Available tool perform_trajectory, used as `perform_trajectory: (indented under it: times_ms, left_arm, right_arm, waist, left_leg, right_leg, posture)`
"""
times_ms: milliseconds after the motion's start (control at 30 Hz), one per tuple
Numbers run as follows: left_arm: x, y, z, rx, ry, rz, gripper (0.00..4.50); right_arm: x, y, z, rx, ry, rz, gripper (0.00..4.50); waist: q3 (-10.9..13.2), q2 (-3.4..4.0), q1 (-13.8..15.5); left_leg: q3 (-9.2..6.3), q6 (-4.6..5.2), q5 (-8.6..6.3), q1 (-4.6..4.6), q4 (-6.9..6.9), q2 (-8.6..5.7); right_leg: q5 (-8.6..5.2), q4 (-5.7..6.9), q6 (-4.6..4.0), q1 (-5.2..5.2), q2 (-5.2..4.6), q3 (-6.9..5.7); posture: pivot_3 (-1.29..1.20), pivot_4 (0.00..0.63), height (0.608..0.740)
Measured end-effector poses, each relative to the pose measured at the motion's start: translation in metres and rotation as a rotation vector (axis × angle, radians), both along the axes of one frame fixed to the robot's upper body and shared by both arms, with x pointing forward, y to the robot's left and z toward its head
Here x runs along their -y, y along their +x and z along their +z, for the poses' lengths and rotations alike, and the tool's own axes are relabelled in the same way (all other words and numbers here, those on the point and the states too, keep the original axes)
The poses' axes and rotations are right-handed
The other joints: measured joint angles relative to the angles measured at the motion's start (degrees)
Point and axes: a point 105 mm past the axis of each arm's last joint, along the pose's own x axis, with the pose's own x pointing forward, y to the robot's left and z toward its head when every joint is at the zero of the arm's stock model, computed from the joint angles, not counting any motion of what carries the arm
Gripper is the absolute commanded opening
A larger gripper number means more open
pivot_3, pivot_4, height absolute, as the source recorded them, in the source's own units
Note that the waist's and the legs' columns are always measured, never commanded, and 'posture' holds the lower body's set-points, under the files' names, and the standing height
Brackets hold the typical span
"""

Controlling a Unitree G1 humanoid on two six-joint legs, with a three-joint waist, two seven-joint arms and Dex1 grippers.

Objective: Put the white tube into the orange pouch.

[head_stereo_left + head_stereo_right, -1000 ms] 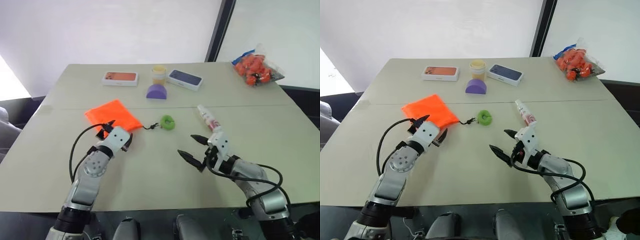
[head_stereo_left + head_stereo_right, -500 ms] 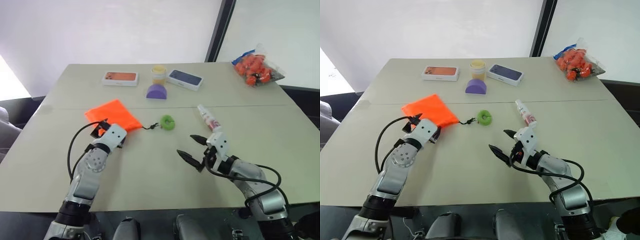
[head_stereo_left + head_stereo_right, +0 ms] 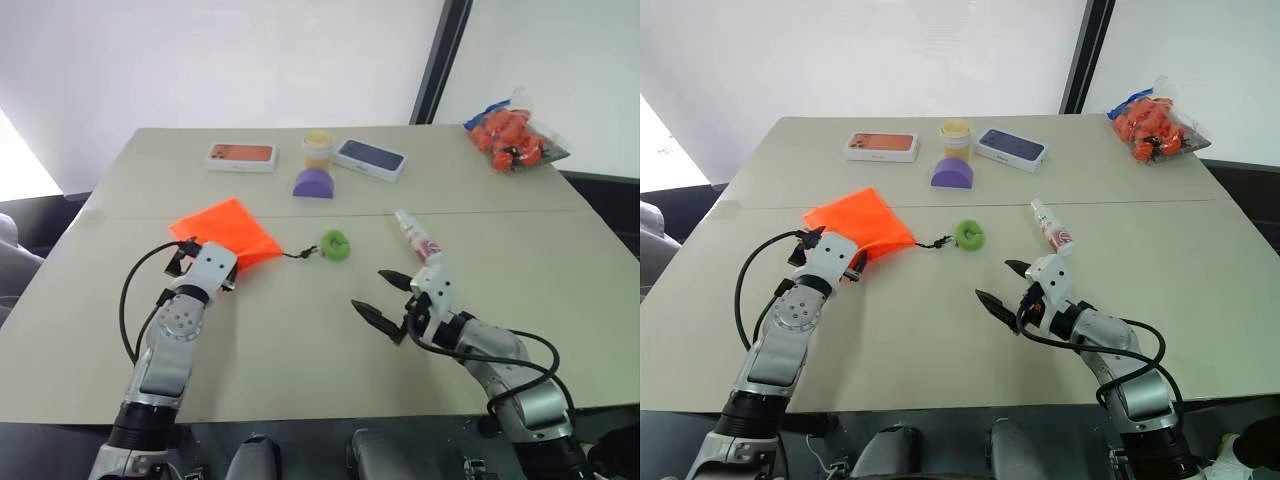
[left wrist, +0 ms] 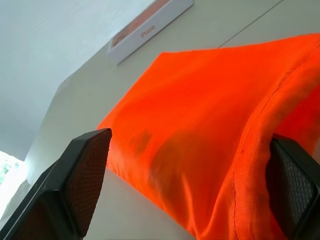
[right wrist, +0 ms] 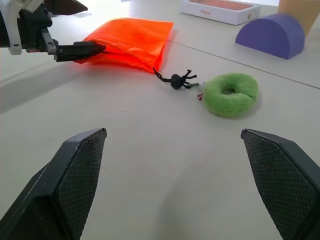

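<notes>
A pale beige table [image 3: 300, 330] carries everything. The orange pouch [image 3: 228, 229] lies flat on the left half, about midway between the near and far edges, with one corner pointing toward the far edge. A thin dark cord [image 5: 175, 80] runs from its right corner almost to a fuzzy green ring [image 3: 334, 244] that rests on the table just beside it, toward the middle.

The left gripper [image 3: 832, 262] sits at the pouch's near edge with its jaws spread wide; in the left wrist view the orange fabric fills the gap between the two black fingers [image 4: 85, 175], and the fabric's hem runs right up to one of them. Whether the pads press on the cloth cannot be told, and nothing is lifted.

The white tube [image 3: 416, 235] lies on the right half of the table, its cap toward the far edge and its red-pink label facing up. The right gripper [image 3: 385, 298] hovers just nearer than the tube and toward the table's middle, jaws released and wide apart, holding nothing, pointing across toward the pouch and ring.

Along the far edge stand a white phone box with an orange picture [image 3: 240, 157], a short yellowish jar [image 3: 318, 149], a purple half-round block [image 3: 314, 183] just in front of the jar, and a white box with a dark blue phone picture [image 3: 370, 157]. A clear bag of orange items [image 3: 512, 135] sits at the far right corner.
</notes>
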Motion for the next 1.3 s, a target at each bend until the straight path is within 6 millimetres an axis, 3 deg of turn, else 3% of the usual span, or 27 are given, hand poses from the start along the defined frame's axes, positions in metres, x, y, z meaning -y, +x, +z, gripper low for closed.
perform_trajectory:
  times_ms: [100,333,533,667,933,1167,1300]
  left_arm:
    - [0.0,0.001,0.001,0.004,-0.001,0.001,3.66]
    - [0.003,0.004,0.008,0.026,0.006,-0.025,0.04]
    - [0.004,0.006,0.007,0.013,-0.003,-0.036,0.04]
    - [0.006,0.008,0.008,0.003,-0.019,-0.039,0.04]
    - [0.015,0.008,0.008,-0.009,-0.058,-0.073,0.04]
    - [0.02,0.007,0.012,0.0,-0.073,-0.09,0.04]
    - [0.021,0.007,0.012,-0.002,-0.074,-0.091,0.04]
  right_arm:
    - [0.0,0.0,0.0,0.0,0.0,-0.001,4.5]
    - [0.006,0.008,0.011,0.041,-0.011,-0.025,4.5]
    - [0.029,0.027,0.03,0.118,-0.027,-0.142,4.5]
    - [0.073,0.059,0.034,0.141,-0.117,-0.371,4.5]
    - [0.117,0.09,0.003,0.018,-0.191,-0.59,4.5]
    - [0.108,0.095,-0.019,-0.075,-0.121,-0.577,4.5]
    - [0.105,0.096,-0.022,-0.085,-0.111,-0.568,4.5]
  waist:
    - [0.0,0.0,0.0]
    - [0.0,0.0,0.0]
    - [0.0,0.0,0.0]
    - [0.0,0.0,0.0]
    - [0.0,0.01,-0.1]
    - [0.0,0.01,-0.1]
    - [0.0,0.02,-0.1]
  left_leg:
    - [0.0,0.0,0.0,0.0,0.0,0.0]
    - [0.01,0.0,0.0,0.0,0.0,-0.01]
    - [0.01,-0.01,0.0,0.0,0.0,-0.01]
    - [0.02,-0.01,0.02,0.0,0.08,-0.03]
    - [0.03,0.0,0.03,-0.01,0.02,-0.03]
    - [0.02,0.0,0.03,-0.01,0.03,-0.03]
    - [0.02,0.0,0.03,-0.01,0.03,-0.03]
  right_leg:
    - [-0.01,0.0,-0.01,0.0,0.0,0.0]
    - [0.0,0.0,-0.01,0.0,0.0,0.0]
    - [0.01,0.0,0.02,-0.01,0.0,0.0]
    - [0.01,0.01,-0.01,0.02,-0.02,0.01]
    - [0.03,0.02,0.05,-0.01,-0.01,0.02]
    - [0.05,0.05,0.09,0.0,-0.01,0.02]
    - [0.05,0.05,0.09,0.0,-0.01,0.02]
  posture:
    - [0.0,0.15,0.723]
    - [0.0,0.15,0.723]
    - [0.0,0.15,0.723]
    - [0.0,0.15,0.723]
    - [0.0,0.15,0.723]
    - [0.0,0.15,0.723]
    - [0.0,0.15,0.723]
